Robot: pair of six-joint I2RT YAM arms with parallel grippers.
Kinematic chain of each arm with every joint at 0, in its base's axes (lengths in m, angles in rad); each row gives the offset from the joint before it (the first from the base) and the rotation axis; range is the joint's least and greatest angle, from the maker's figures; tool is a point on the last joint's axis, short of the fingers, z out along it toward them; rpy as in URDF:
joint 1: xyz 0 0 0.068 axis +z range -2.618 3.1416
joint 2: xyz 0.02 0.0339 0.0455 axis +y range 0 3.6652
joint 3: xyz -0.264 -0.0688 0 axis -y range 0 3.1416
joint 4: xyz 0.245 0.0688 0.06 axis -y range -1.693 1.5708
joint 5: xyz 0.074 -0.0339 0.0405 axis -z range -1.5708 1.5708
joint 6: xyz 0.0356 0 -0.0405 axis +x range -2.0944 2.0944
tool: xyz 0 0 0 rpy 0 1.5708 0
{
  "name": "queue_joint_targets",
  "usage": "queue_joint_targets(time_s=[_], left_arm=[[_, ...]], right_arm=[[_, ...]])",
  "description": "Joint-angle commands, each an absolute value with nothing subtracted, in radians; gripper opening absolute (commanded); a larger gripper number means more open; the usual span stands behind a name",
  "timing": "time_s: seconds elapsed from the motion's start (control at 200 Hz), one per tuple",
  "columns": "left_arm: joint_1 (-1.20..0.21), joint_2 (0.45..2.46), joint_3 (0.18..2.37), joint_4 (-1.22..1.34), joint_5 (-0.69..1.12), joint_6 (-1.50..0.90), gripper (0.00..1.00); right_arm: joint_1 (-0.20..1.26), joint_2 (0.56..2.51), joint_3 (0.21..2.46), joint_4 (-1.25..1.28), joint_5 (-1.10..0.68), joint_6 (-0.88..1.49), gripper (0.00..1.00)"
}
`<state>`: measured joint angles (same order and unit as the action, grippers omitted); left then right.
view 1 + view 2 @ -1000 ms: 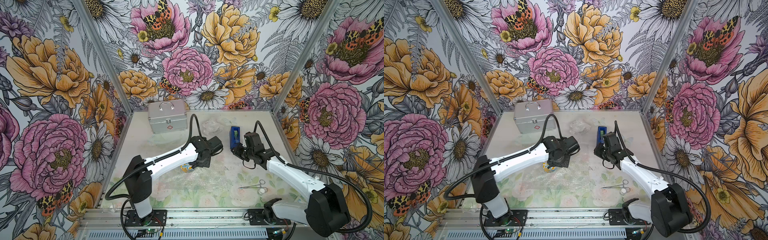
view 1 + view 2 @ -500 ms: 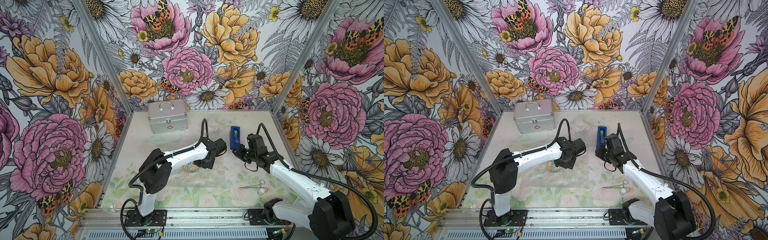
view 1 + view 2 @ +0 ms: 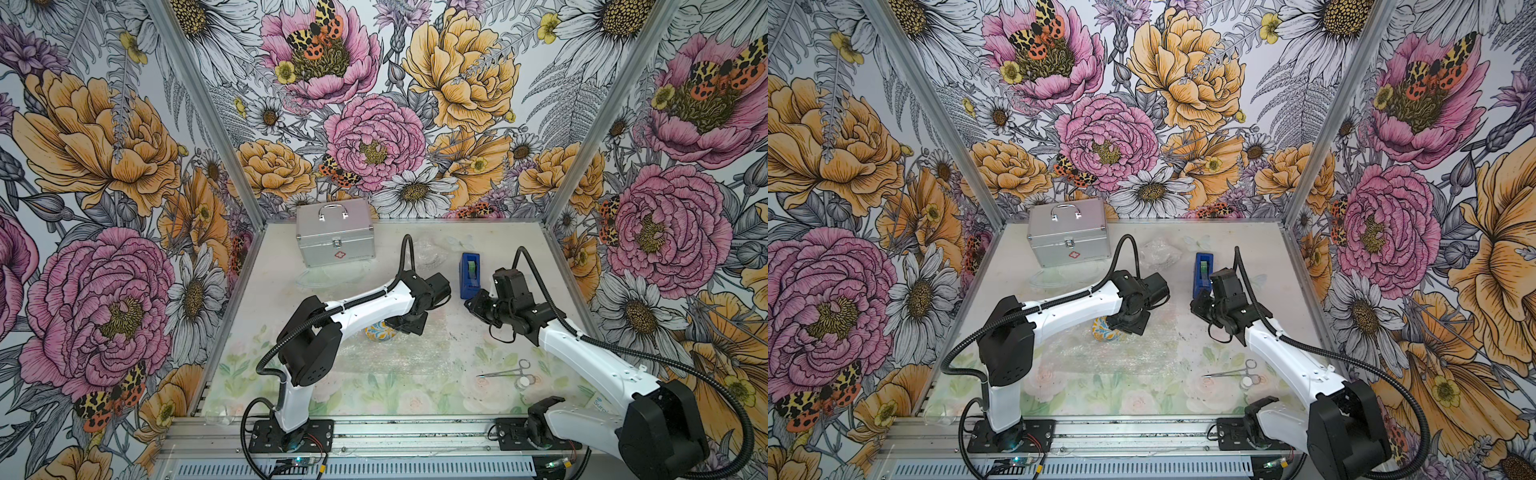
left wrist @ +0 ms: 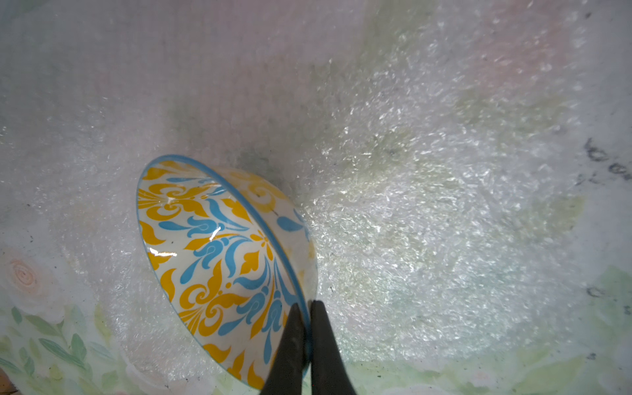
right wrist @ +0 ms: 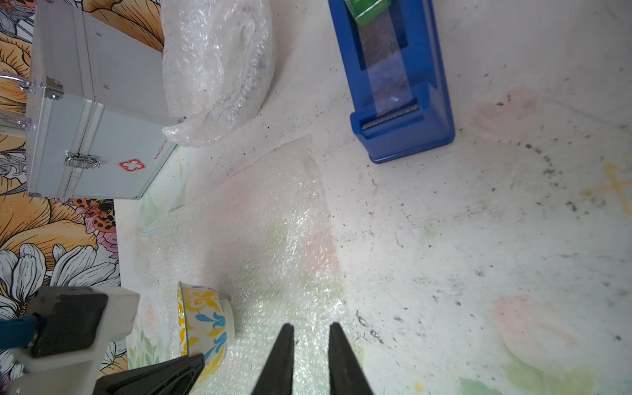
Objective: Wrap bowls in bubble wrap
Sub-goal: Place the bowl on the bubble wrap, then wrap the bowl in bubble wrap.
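A bowl (image 4: 219, 246) with blue and yellow scrolls stands tipped on its side on a flat sheet of bubble wrap (image 4: 427, 205). My left gripper (image 4: 306, 306) is shut on its blue rim, one finger inside and one outside. Both top views show the bowl (image 3: 378, 333) (image 3: 1104, 329) just beside the left wrist, mid-table. My right gripper (image 5: 311, 328) hovers over the sheet's (image 5: 260, 239) right part, jaws a little apart with nothing between them, a short way from the bowl (image 5: 205, 325). A crumpled bundle of bubble wrap (image 5: 215, 68) lies at the back.
A silver metal case (image 3: 334, 232) stands at the back left. A blue tape dispenser (image 3: 469, 270) sits just behind the right gripper (image 3: 471, 303). Steel scissors (image 3: 505, 372) lie at the front right. A clear plastic piece (image 3: 328, 276) lies in front of the case.
The left arm's elbow has swung to the right, while its gripper and the bowl stay at almost the same spot. The right arm has barely shifted.
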<state>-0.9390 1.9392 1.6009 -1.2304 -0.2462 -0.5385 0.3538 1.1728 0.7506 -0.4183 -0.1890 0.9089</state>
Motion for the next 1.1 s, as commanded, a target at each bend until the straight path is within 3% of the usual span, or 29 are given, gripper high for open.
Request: queue_joint_targets(time_s=[0.0, 0.095, 0.235, 0.49, 0.69, 0.936, 1.096], left_arm=[[-0.931, 1.917, 1.635, -1.24, -0.287, -0.511, 0.05], [-0.927, 1.933, 1.63, -1.24, -0.293, -0.51, 0.37], [-0.927, 1.897, 1.671, -1.238, -0.324, -0.512, 0.55], [-0.727, 1.692, 1.61, -1.175, -0.308, -0.514, 0.56], [-0.423, 1.518, 1.289, -0.899, 0.115, -0.515, 0.56], [-0.407, 1.445, 1.108, -0.737, 0.2, -0.557, 0.57], [-0.39, 1.42, 1.061, -0.672, 0.221, -0.596, 0.54]], right_arm=[[0.351, 1.178, 0.749, -0.422, -0.196, 0.913, 0.21], [0.353, 1.183, 0.75, -0.421, -0.196, 0.908, 0.23], [0.363, 1.188, 0.751, -0.423, -0.21, 0.893, 0.27], [0.466, 1.304, 0.805, -0.466, -0.183, 0.835, 0.33], [0.658, 1.464, 0.901, -0.605, -0.086, 0.847, 0.34], [0.864, 1.495, 0.808, -0.685, -0.087, 1.023, 0.39], [0.89, 1.497, 0.823, -0.772, -0.054, 1.056, 0.43]])
